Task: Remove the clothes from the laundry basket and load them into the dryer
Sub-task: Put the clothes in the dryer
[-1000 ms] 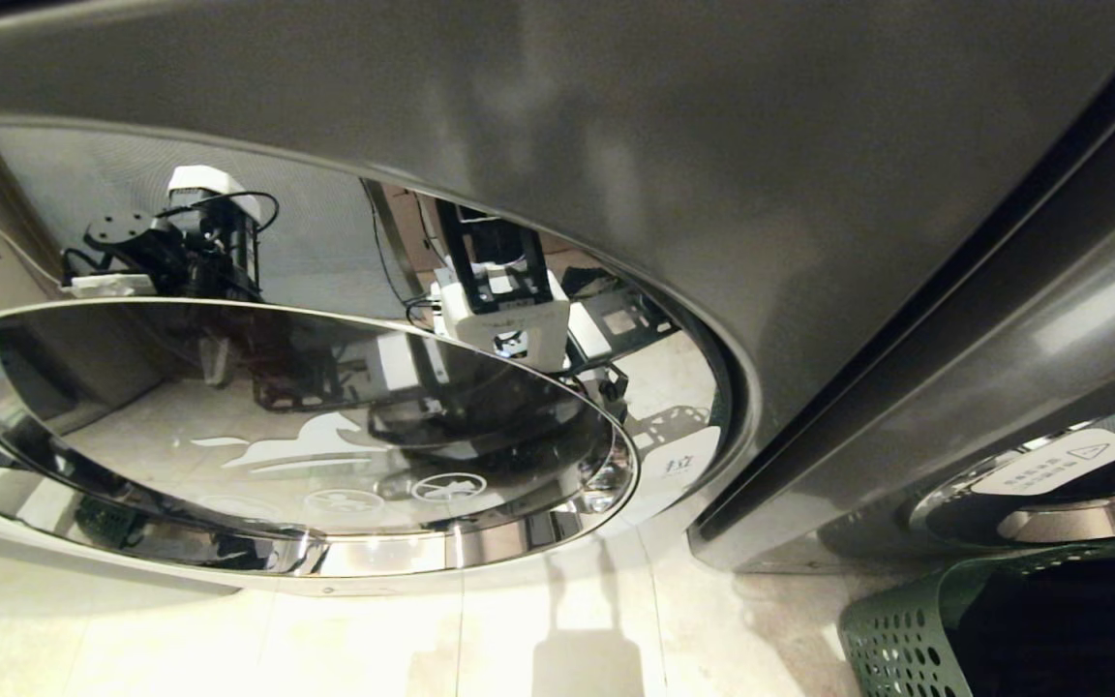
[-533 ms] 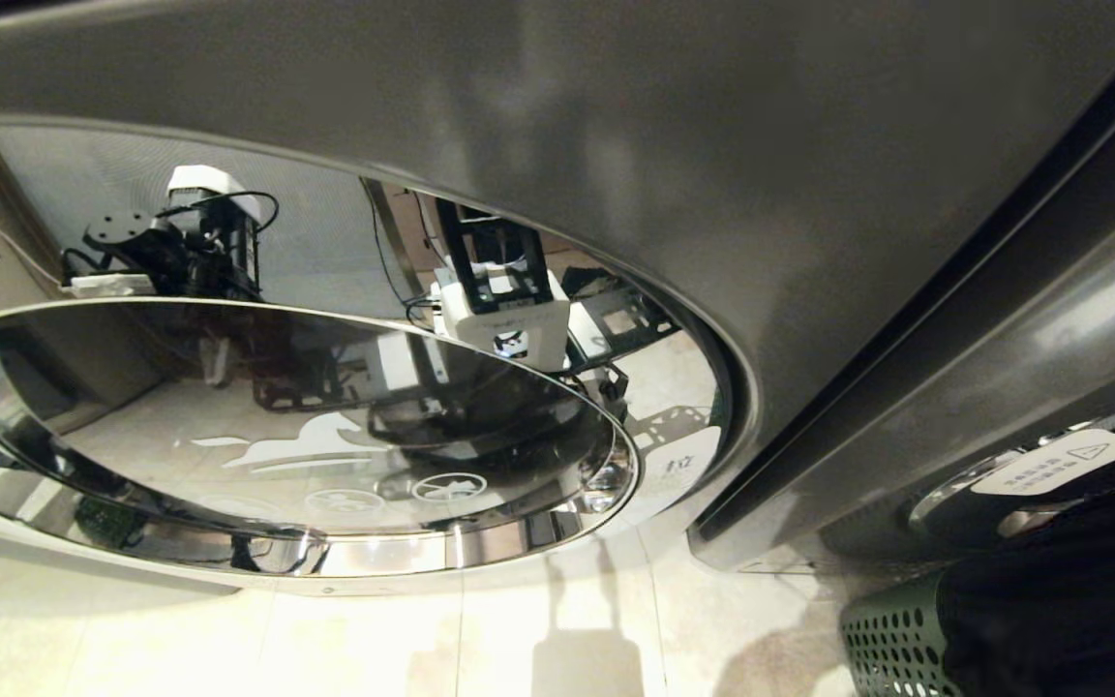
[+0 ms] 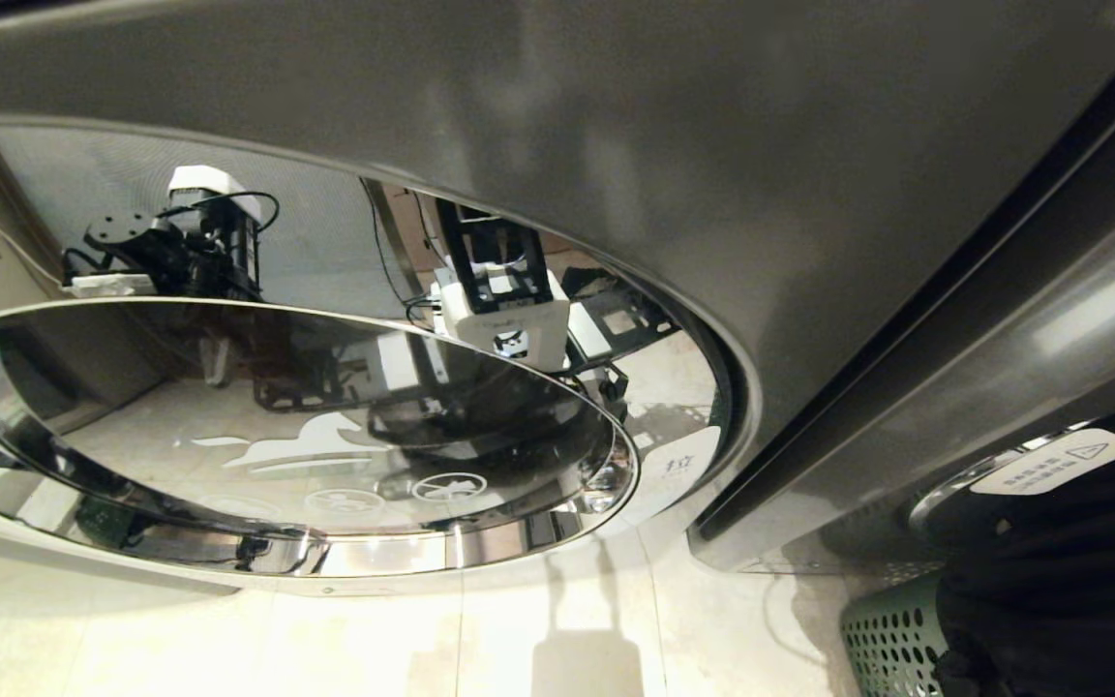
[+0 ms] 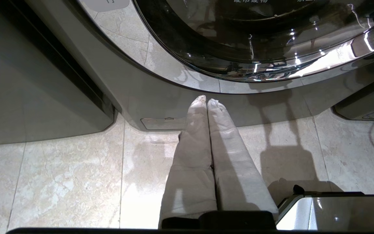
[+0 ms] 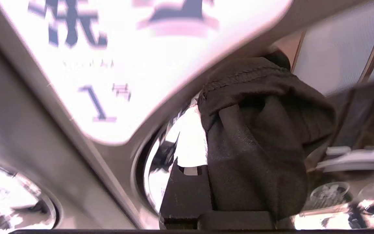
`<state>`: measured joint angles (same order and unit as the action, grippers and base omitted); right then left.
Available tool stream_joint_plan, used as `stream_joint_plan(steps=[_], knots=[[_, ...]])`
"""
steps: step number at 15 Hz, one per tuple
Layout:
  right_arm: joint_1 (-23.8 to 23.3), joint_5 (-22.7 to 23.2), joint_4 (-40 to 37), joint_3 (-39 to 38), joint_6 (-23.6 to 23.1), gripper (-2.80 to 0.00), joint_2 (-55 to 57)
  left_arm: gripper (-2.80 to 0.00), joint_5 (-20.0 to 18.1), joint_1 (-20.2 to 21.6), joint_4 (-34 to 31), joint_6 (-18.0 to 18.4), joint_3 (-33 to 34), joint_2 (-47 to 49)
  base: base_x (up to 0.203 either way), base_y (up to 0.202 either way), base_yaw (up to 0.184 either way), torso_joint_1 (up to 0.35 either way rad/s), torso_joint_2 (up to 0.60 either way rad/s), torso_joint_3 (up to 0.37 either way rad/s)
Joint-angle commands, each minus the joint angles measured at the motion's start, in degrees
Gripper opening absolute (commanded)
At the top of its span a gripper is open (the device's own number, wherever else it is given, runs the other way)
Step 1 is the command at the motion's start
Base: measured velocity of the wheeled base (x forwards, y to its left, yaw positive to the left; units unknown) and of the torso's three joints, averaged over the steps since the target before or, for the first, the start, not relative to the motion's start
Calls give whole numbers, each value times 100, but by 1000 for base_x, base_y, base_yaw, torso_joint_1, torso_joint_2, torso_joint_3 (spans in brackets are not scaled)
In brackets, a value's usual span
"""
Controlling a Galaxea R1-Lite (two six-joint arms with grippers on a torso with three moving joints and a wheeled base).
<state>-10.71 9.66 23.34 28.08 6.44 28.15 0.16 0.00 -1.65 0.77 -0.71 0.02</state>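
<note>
Right gripper [image 5: 206, 169] clamped on a bunched black garment [image 5: 258, 146], up close to the machine front.

Fabric wraps the right fingers as a lump with its long axis along them; a stitched hem runs across the far end, which points at the grey panel and chrome door rim. In the head view the dark cloth mass [image 3: 1070, 571] sits at lower right, above the green laundry basket [image 3: 891, 639] and in front of the right-hand grey machine [image 3: 1003, 407]; which way it points there I cannot tell. Left gripper [image 4: 206, 104] idle over the floor tiles [image 4: 60, 182], padded fingers pressed together, tips toward the base of a machine.
</note>
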Motion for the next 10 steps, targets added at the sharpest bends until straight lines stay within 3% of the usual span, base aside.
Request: stream_joint_plan(steps=[1,5,10], knots=[[876,-672,-126,-197,-272,-280,-507,-280,2,0,-2,2,0,-2,0,0,0,0,0,0],[1155,-816,-932,-657,-439,-280,-1440,-280,2,0,-2,2,0,-2,0,0,0,0,0,0],[1128,-857,-1287,-2680,-801,-280,-2035,-280,2,0,-2,2,0,-2,0,0,0,0,0,0]])
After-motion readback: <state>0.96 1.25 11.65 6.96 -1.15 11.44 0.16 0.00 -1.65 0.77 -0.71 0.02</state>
